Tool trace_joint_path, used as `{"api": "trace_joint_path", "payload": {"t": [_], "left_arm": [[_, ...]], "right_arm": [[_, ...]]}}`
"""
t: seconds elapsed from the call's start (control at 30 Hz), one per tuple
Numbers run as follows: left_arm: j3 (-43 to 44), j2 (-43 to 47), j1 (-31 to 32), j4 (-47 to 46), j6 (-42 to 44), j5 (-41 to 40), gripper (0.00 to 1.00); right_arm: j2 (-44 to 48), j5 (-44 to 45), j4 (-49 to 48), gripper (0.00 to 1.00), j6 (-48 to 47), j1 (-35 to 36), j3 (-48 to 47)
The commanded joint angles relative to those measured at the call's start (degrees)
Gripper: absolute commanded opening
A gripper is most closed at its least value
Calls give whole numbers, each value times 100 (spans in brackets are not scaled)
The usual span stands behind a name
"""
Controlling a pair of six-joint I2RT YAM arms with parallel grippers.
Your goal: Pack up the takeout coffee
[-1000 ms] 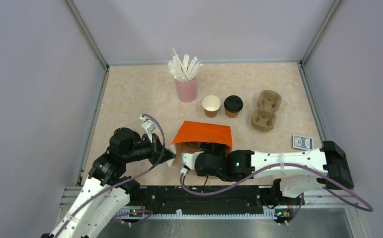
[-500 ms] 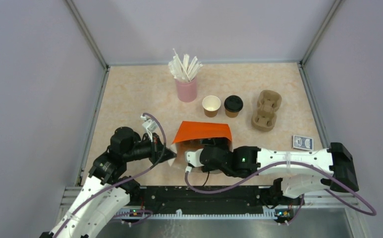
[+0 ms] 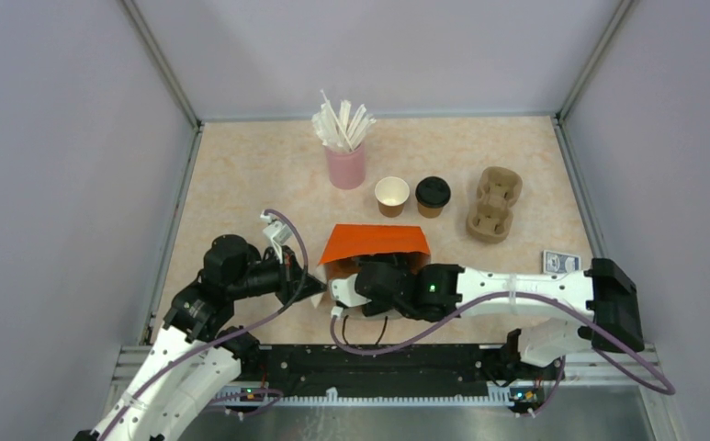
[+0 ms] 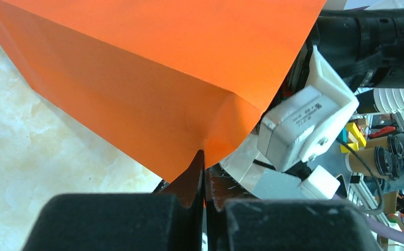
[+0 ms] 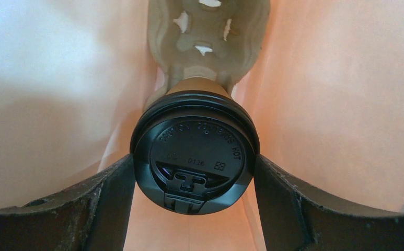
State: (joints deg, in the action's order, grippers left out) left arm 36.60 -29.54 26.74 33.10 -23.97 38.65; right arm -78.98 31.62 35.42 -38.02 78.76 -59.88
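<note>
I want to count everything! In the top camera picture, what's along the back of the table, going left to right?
straw cup → open cup → lidded cup → carrier

Between the black right fingers (image 5: 105, 204), a round black plastic lid (image 5: 194, 151) with embossed lettering is seen on a small brown paper cup (image 5: 199, 86); beyond them, a tan moulded-pulp carrier (image 5: 189, 36) is framed by a plain orange paper bag (image 4: 137, 68).
</note>
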Motion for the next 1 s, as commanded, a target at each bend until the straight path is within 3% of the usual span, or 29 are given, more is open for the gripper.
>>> {"api": "trace_joint_path", "payload": {"t": [0.0,0.97], "left_arm": [[275,-60,15,-111,139,58,0],[357,-226,15,-235,135,142,2]], "right_arm": [[93,-116,-323,69,-188,-261,-225],[128,-243,-53,68,-434,-476,72]]}}
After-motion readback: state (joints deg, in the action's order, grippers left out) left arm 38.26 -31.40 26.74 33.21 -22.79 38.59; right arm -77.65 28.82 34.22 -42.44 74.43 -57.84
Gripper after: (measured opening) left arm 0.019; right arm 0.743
